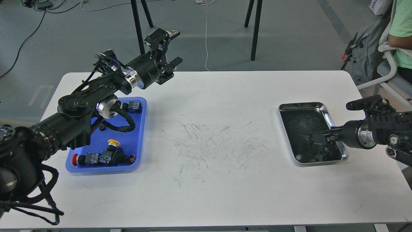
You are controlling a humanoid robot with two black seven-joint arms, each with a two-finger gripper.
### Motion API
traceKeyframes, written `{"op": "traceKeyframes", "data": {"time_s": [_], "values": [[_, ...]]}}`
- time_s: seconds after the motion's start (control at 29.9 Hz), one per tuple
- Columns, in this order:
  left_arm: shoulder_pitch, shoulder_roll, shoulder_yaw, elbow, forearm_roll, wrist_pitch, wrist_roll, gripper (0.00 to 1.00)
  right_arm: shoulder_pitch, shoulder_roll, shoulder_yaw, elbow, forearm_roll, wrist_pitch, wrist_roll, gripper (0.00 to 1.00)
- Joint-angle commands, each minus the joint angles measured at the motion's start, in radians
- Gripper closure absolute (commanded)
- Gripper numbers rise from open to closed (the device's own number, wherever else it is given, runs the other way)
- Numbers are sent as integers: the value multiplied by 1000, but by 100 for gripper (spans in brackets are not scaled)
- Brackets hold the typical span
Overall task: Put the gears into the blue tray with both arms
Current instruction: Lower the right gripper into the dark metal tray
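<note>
The left jaws (170, 48) stood wide, raised beyond the blue tray (140, 141). The right jaws (317, 139), state unclear, sat low in the silver tray (326, 111), where dark gears (298, 157) hardly showed; a grab there could miss or scrape.

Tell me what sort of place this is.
Probably a robotics lab or test workspace. A scratched white worktable holds a shallow blue plastic tray of colour-capped push-button switches and a silver metal tray; loose cables trail over the grey floor beyond.
</note>
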Motion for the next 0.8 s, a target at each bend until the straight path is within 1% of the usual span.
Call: {"op": "traceKeyframes", "data": {"time_s": [0.0,0.3,0.37,0.47,0.54,0.64,0.74,0.77], "values": [[0,1,0,0,0,2,0,0,7,16,-7,-1,-7,4,0,19],[2,1,0,0,0,2,0,0,24,57,-57,-29,-45,5,4,20],[2,3,0,0,2,2,0,0,30,60,-70,-32,-45,5,4,26],[3,3,0,0,2,2,0,0,36,60,-77,-32,-46,5,8,32],[3,3,0,1,2,3,0,0,38,60,-90,-30,-46,5,8,34],[3,1,0,3,2,3,0,0,42,60,-96,-30,-48,5,10,44],[8,3,2,5,3,3,0,0,44,60,-96,-29,-48,5,10,46],[10,1,2,5,3,3,0,0,44,60,-96,-29,-48,6,10,49]]}}
